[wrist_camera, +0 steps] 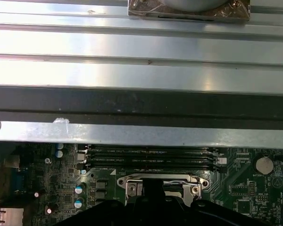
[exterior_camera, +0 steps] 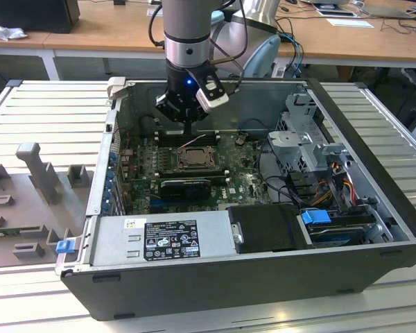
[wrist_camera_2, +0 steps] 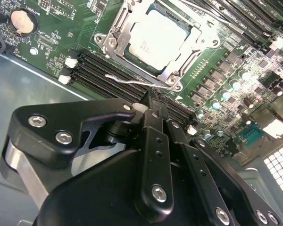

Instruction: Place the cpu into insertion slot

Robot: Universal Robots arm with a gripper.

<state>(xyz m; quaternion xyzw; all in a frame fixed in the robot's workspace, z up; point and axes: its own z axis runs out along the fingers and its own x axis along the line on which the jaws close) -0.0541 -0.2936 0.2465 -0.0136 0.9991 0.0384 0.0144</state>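
Your cpu point(wrist_camera_2: 156, 38) already sits in the slot point(wrist_camera_2: 114, 41), upper centre; the hand point(wrist_camera_2: 153, 106), fingers together, holds nothing.

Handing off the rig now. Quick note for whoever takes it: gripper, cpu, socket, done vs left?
Gripper: closed and empty, hanging just above the motherboard beside the insertion slot, over the edge with the thin lever.
cpu: silver top up, lying flat inside the slot's metal frame. In the exterior view the slot sits under the gripper, mid-board in the open computer case.
Done: chip appears to be in the socket and released.
Left: cannot tell whether it is fully seated; the lever looks unlatched, so check before powering anything.
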